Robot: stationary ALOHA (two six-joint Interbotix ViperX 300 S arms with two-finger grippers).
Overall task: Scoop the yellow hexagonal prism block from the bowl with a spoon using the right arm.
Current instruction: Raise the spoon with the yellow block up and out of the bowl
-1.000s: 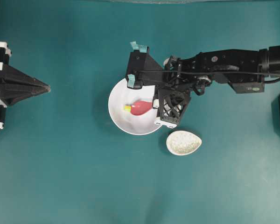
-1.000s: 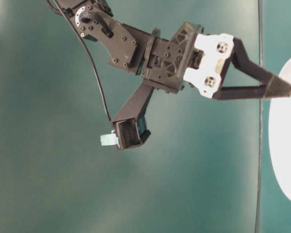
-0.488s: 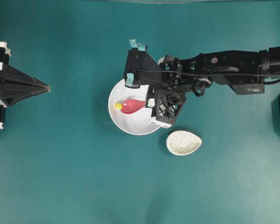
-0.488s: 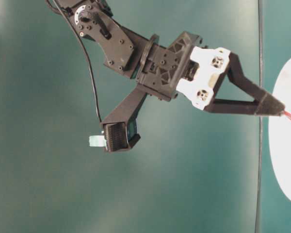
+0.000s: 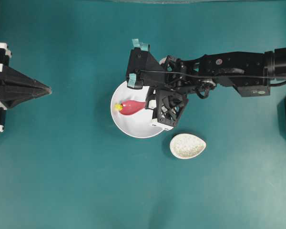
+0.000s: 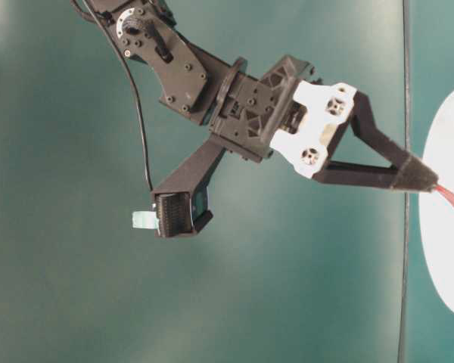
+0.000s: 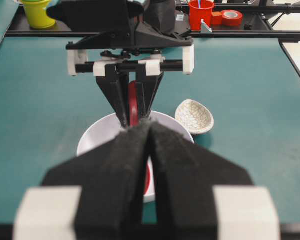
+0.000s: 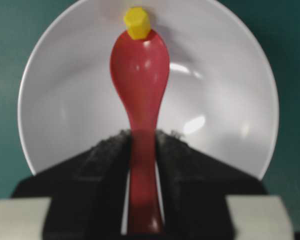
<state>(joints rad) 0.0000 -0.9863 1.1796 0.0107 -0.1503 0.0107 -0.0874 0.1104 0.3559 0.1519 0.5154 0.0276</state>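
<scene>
Though small enough to sit well inside the scoop: block point(image 8: 137, 22) likely very light and hard, apt to skid ahead of the rim or roll off if tipped
Block place: inside the bowl point(image 5: 133, 129), touching the front tip of the spoon point(image 8: 140, 65), close under the far wall, not yet in the scoop
Spoon feel: glossy, stiff, probably slick under pads; deep oval scoop, short straight handle
Where to hold: on the handle, well behind the scoop, as gripped now; block itself best left to the scoop, too tiny for a sure pinch
Right end effector point(image 8: 141, 145): partly closed, clamped on the spoon handle from both sides, scoop pointing away over the bowl floor
Right end effector, side view point(image 6: 420, 178): tips pinched together on the red handle, just at the bowl's edge
Left end effector point(image 7: 150, 131): closed, empty, well apart from the bowl at the left of the bench point(image 5: 76, 181)
Nearby: speckled spoon rest point(image 5: 188, 146) just beside the bowl, untouched
Risk: block pushed up the curved wall rather than riding into the scoop
</scene>
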